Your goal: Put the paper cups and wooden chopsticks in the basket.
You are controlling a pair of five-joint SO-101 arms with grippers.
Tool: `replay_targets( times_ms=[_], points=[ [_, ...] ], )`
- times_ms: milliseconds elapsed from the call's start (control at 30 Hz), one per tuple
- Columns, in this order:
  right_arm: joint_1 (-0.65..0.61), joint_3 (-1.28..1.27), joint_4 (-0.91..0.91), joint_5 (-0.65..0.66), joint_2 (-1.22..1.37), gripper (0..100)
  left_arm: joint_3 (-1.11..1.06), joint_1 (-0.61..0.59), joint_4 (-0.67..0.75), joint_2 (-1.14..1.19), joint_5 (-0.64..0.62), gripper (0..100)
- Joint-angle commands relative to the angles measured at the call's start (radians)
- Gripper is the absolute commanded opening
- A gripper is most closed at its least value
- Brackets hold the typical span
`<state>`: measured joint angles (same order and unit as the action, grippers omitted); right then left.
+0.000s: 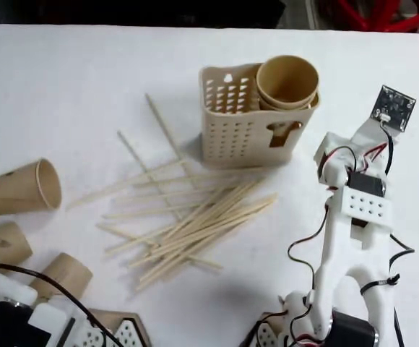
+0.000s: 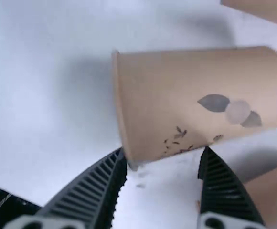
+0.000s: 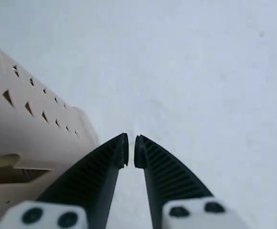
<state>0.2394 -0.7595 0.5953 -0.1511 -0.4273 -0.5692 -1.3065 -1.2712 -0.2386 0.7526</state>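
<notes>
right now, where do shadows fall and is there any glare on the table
High view: soft, even light, a faint shadow beside the basket, no glare on the table. Left wrist view: the lying paper cup throws a soft grey shadow on the table. Right wrist view: table evenly lit, no glare.

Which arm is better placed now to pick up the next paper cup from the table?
Left. The left gripper is open, with a paper cup lying on its side just ahead of its fingertips. The right gripper is shut and empty beside the basket, far from the loose cups.
</notes>
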Motion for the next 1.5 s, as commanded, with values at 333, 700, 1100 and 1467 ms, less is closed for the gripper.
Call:
replay_targets(
  times_ms=[333, 700, 1100, 1467],
  points=[
    [-0.012, 0.003, -0.013, 0.002, -0.021, 4.2, -0.069, 0.102, 0.095, -0.013, -0.092, 17],
    [-0.012, 0.003, -0.013, 0.002, -0.021, 4.2, 0.046, 0.262, 0.002, -0.015, -0.206, 3],
    [-0.012, 0.003, -0.013, 0.003, -0.021, 4.2, 0.381, 0.395, -0.308, -0.015, -0.206, 2],
    [-0.012, 0.003, -0.013, 0.003, -0.021, 4.2, 0.726, 0.676, -0.503, -0.015, -0.209, 2]
  ],
)
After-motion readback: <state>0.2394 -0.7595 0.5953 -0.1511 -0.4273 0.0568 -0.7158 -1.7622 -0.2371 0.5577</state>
